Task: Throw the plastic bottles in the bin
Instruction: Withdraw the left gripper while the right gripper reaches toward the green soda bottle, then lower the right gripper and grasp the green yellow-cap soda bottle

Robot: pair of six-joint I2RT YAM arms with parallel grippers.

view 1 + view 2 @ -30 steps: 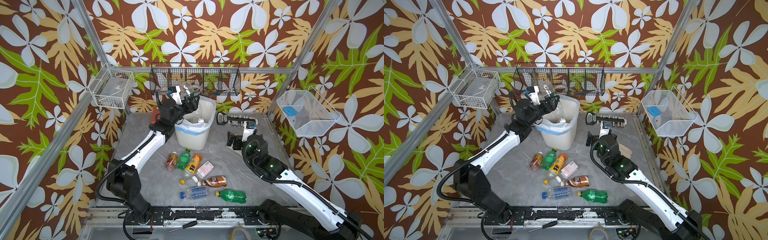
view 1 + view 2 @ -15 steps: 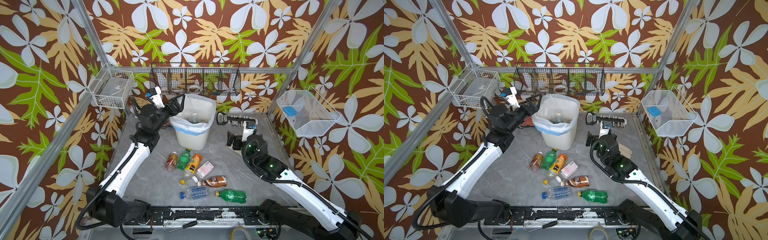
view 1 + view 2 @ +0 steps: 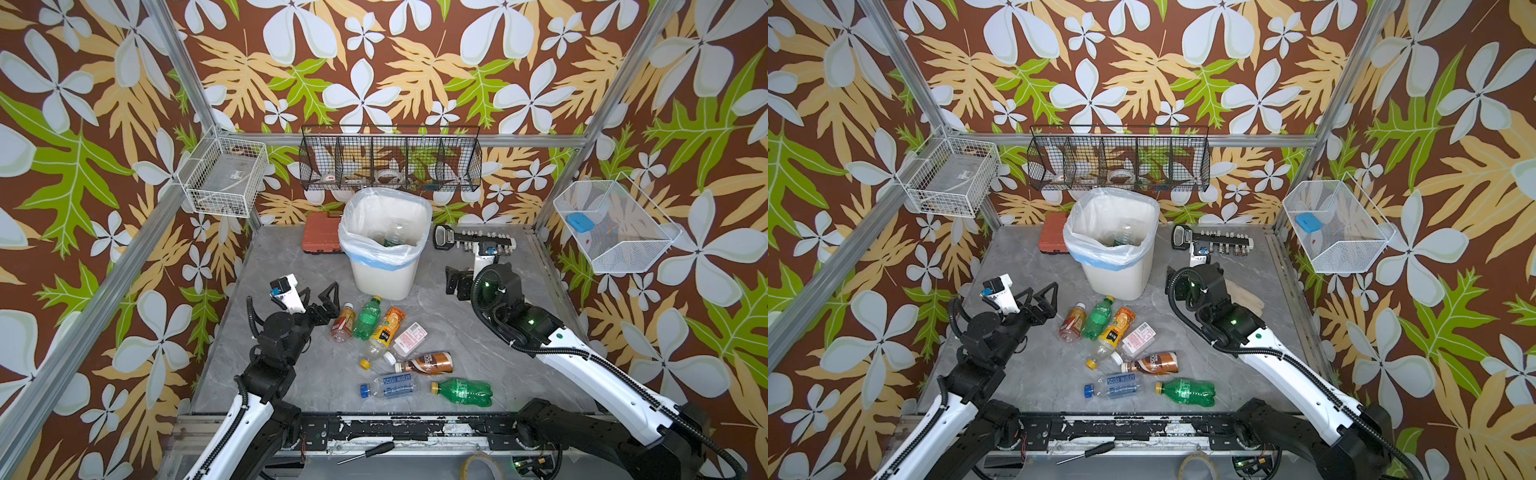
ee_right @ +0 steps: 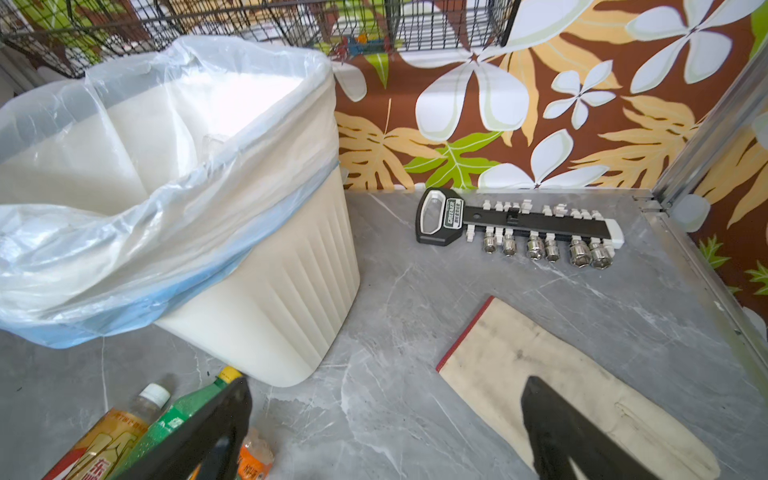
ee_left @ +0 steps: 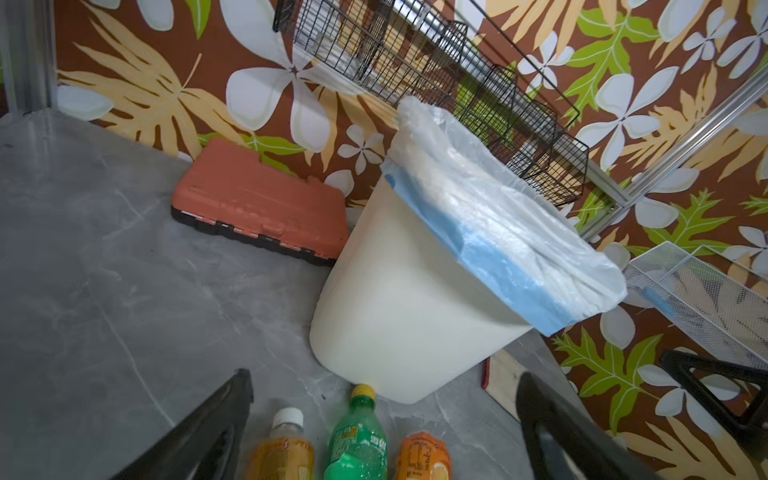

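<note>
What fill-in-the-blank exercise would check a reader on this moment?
The left gripper is ____, holding nothing.
The soda-water bottle has a ____ cap.
In both top views the socket rail lies to the ____ of the bin.
Missing words: open; blue; right.

Twin top views high overhead, nearly identical; wrist views low, close, both on the bin.

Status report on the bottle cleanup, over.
Left gripper open, empty, beside bottles. Right gripper open, empty, near glove. Bottles on table, one visible in bin. Nothing blocking.
</note>
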